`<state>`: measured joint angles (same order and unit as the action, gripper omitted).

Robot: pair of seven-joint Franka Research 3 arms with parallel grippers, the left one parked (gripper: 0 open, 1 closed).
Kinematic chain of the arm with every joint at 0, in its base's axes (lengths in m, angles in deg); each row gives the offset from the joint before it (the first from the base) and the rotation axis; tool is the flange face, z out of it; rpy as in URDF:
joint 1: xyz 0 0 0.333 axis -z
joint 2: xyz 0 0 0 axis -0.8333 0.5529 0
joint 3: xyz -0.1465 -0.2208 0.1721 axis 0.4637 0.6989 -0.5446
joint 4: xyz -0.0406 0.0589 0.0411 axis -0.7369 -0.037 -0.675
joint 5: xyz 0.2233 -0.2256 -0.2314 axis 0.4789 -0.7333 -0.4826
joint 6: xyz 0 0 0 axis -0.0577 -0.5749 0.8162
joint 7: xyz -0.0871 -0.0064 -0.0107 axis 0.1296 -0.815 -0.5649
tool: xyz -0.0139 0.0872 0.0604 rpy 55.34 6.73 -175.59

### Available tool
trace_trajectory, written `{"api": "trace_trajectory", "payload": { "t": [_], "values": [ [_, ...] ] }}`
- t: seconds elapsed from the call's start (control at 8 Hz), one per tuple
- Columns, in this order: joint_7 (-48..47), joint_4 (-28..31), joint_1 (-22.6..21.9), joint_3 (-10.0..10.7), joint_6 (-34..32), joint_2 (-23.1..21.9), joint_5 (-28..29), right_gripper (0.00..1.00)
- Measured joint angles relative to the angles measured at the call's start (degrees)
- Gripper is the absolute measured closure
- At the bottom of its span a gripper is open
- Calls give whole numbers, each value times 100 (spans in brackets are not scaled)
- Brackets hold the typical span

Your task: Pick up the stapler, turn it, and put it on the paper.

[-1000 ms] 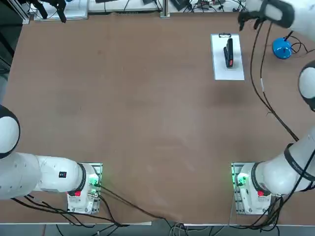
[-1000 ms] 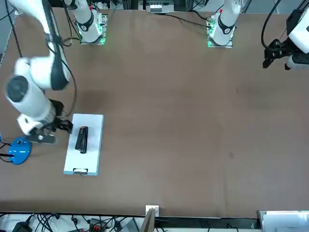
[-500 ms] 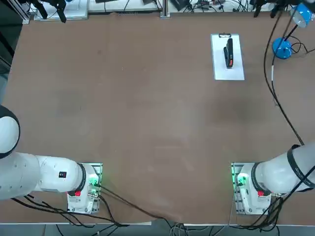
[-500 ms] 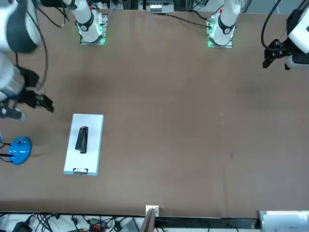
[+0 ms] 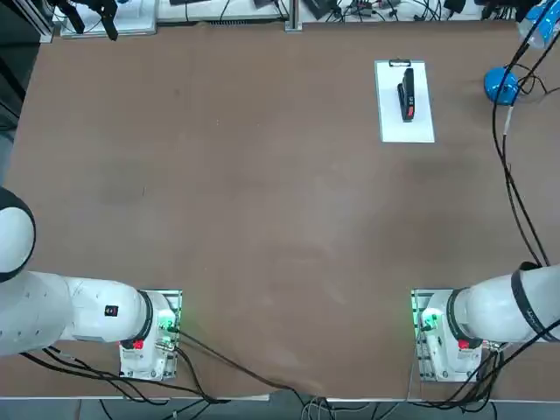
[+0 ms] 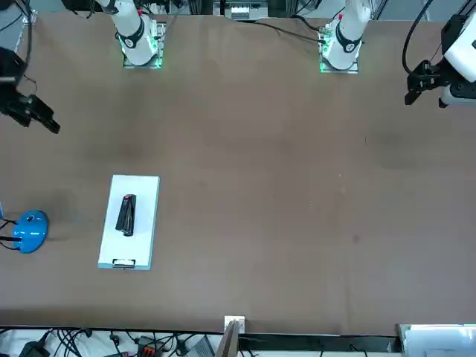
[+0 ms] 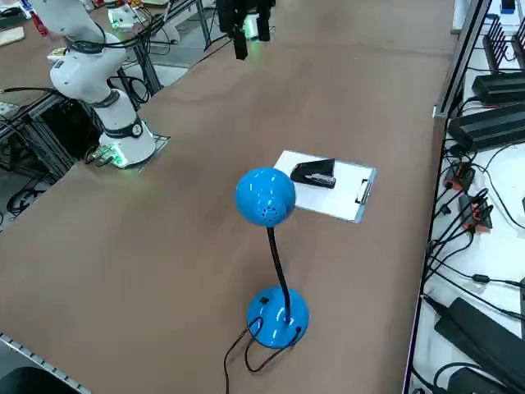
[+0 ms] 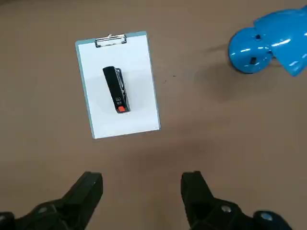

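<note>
With its fingers (image 8: 86, 194) apart, the right gripper (image 8: 141, 191), withdrawn from the paper (image 8: 143, 115), is well clear of the lamp (image 8: 249, 50).

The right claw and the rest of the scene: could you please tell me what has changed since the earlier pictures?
The right claw, open, has drawn back toward the robot's own right. The stapler stayed on the paper, beside the blue lamp.
</note>
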<state>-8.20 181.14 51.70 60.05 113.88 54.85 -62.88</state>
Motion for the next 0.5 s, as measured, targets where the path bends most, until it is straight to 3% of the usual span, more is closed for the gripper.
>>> {"api": "trace_trajectory", "payload": {
  "t": [0.25,0.5],
  "values": [
    [0,128,381,-377,-263,-277,3,0],
    [0,393,521,-581,-278,-526,4,0]
  ]
}}
